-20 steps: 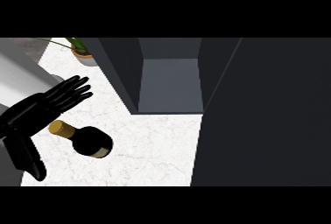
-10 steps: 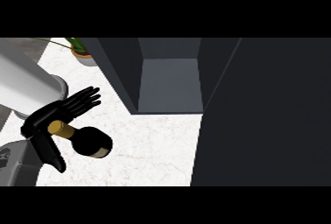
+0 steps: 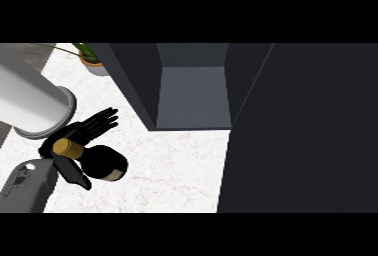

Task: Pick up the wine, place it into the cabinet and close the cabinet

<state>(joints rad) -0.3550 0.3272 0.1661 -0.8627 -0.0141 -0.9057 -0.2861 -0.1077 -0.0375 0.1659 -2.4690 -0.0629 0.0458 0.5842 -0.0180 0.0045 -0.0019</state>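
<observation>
The left hand (image 3: 77,137) is seen with fingers (image 3: 102,121) and thumb open round the wine (image 3: 100,161), which stands on the counter (image 3: 170,170). The cabinet (image 3: 193,97) — just beyond — is open, its inside bare; its dark door (image 3: 303,130) is swung out rightward. A potted plant (image 3: 92,60) is set at the far corner.

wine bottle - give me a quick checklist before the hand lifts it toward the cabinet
1. Left hand at the wine bottle: ok, its fingers reach past the gold cap and the thumb lies alongside the body.
2. Fingers curled round the bottle: cannot tell, they look mostly straight.
3. Cabinet open: ok, its grey interior shows.
4. Cabinet door clear of the opening: ok, swung out to the right.
5. Counter path between bottle and cabinet: ok, bare.
6. Right hand: cannot tell, not in view.
</observation>
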